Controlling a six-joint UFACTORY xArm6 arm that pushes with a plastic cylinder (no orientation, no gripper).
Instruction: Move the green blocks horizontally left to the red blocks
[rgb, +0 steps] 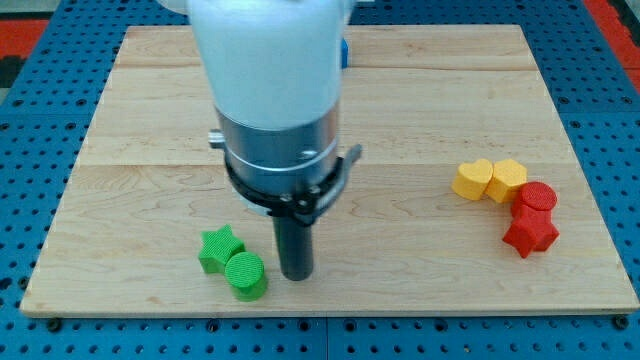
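Note:
A green star block and a green round block sit touching near the view's bottom, left of centre. My tip stands just right of the green round block, a small gap apart. A red round block and a red star block lie together at the view's right.
A yellow heart block and a yellow hexagon block touch just left of the red round block. A blue block peeks out behind the arm body at the view's top. The wooden board ends close below the green blocks.

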